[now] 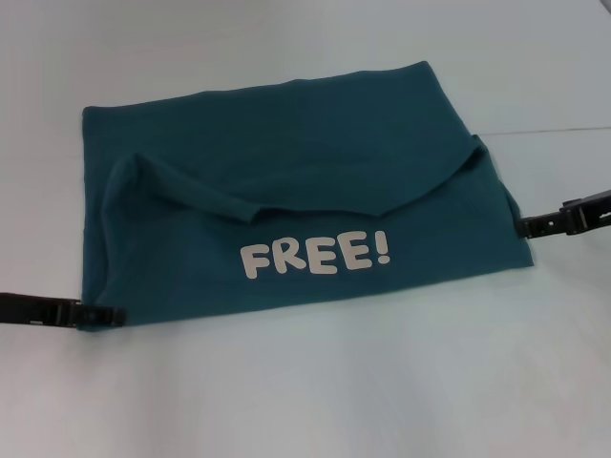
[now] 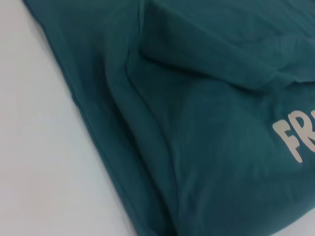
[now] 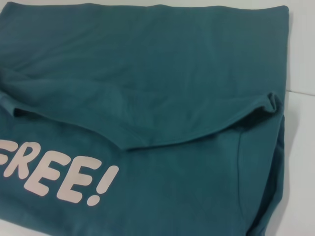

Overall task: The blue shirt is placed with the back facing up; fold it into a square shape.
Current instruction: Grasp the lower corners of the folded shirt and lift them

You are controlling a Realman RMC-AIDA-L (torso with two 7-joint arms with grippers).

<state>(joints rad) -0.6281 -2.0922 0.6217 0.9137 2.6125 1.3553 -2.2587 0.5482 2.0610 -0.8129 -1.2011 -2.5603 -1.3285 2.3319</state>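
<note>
The blue shirt point(image 1: 286, 181) lies on the pale table point(image 1: 315, 382) as a wide, partly folded rectangle, an upper layer draped down over the middle with a curved, sagging edge. Below that edge the lower panel carries white block lettering point(image 1: 315, 257) reading "FREE!". The fabric is a matte dark teal knit, with soft ridges and a doubled hem along its left side. The left gripper point(image 1: 100, 315) sits at the shirt's near left corner, touching the cloth edge. The right gripper point(image 1: 528, 227) meets the right edge, just beside a small bunched tuck. Whether either one pinches the fabric cannot be told from these views.
</note>
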